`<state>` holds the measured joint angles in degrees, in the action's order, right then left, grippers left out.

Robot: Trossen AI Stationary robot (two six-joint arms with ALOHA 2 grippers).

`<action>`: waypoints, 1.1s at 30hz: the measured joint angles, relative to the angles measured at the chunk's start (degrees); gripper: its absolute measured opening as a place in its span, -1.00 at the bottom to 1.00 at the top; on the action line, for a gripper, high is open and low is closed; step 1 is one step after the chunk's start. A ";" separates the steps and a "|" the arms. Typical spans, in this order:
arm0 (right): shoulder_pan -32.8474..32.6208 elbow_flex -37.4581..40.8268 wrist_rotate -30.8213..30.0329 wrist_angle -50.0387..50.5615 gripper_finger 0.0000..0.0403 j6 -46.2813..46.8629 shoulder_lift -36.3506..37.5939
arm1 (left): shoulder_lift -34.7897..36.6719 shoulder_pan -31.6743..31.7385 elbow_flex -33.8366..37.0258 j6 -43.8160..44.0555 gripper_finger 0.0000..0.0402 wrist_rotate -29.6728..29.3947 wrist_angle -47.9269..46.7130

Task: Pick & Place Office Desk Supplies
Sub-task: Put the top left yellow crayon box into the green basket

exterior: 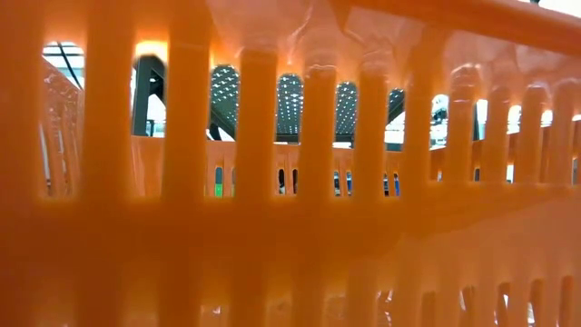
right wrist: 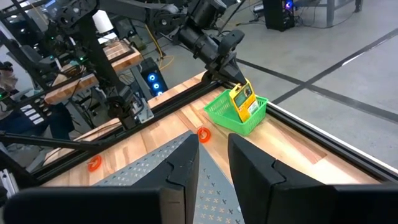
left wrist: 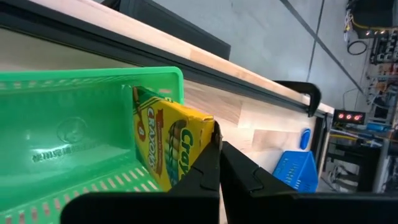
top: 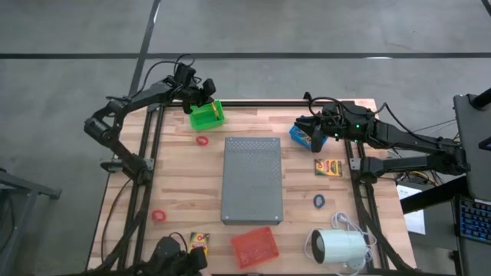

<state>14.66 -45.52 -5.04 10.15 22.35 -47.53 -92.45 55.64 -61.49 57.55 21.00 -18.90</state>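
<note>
1. The left claw (top: 209, 103) is at the upper left of the high view, over the green basket (top: 204, 116). Its fingers are shut beside a yellow crayon box (left wrist: 171, 144) — the box stands on end inside the basket, against its wall.
2. The right claw (top: 313, 138) is at the upper right of the high view, over the blue basket (top: 298, 134). Its fingers are a little apart and hold nothing.
3. A red ring (top: 202, 141) lies on the wooden surface (top: 176, 176) just below the green basket.
4. The grey slab (top: 252, 180) lies in the middle of the surface.
5. A second crayon box (top: 328, 167) lies right of the slab, and a blue ring (top: 319, 201) lies below it.
6. Another red ring (top: 159, 216) lies at the lower left — a third crayon box (top: 199, 241) is near the bottom edge.
7. A red basket (top: 255, 246) sits below the slab, and it fills the low view.
8. A white cylinder (top: 339, 247) lies at the lower right.
</note>
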 joint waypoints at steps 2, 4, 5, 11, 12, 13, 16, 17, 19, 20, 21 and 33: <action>-0.02 0.00 -0.01 0.00 -0.61 -0.01 0.00 | -0.78 0.00 0.00 -0.56 -1.00 0.04 -0.15; 0.00 0.00 0.00 0.00 -0.62 0.00 0.00 | -1.60 -0.01 0.02 -0.55 -1.00 0.32 -0.63; -0.01 0.00 -0.01 -0.01 -0.62 -0.01 0.00 | -2.03 -0.01 0.02 -0.56 -1.00 0.51 -0.51; 0.00 0.00 -0.02 -0.02 -0.64 0.00 0.00 | -2.96 0.01 0.00 -0.76 -1.00 1.14 -0.87; -0.02 -0.02 -0.02 -0.02 -0.63 0.00 0.00 | -2.96 0.01 -0.01 -0.77 -1.00 1.14 -1.49; -0.01 0.00 -0.02 -0.02 -0.63 0.00 0.00 | -2.94 0.01 -0.04 -0.85 -1.00 1.14 -2.12; 0.00 -0.02 -0.02 -0.02 -0.61 0.00 0.00 | -2.85 0.01 -0.11 -2.55 -1.00 1.03 -4.01; 0.00 0.00 -0.01 -0.02 -0.60 -0.02 0.00 | -2.85 0.01 -0.11 -2.89 -1.00 0.80 -4.71; -0.02 0.00 0.00 0.00 -0.59 0.00 0.00 | -2.83 0.01 -0.11 -3.63 -1.00 0.44 -5.92; -0.02 -0.01 0.00 -0.02 -0.59 -0.01 0.00 | -2.85 0.01 -0.11 -3.76 -1.00 -0.04 -6.93; -0.01 0.00 -0.02 -0.01 -0.58 0.00 0.00 | -3.00 0.01 0.02 -3.82 -1.00 -0.70 -7.97; -0.02 -0.01 -0.02 -0.01 -0.62 0.00 -0.02 | -3.07 0.21 0.07 -5.37 -1.00 -3.17 -11.30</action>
<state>14.64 -45.52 -5.06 10.15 22.35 -47.55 -95.53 55.86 -61.43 52.19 17.83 -30.20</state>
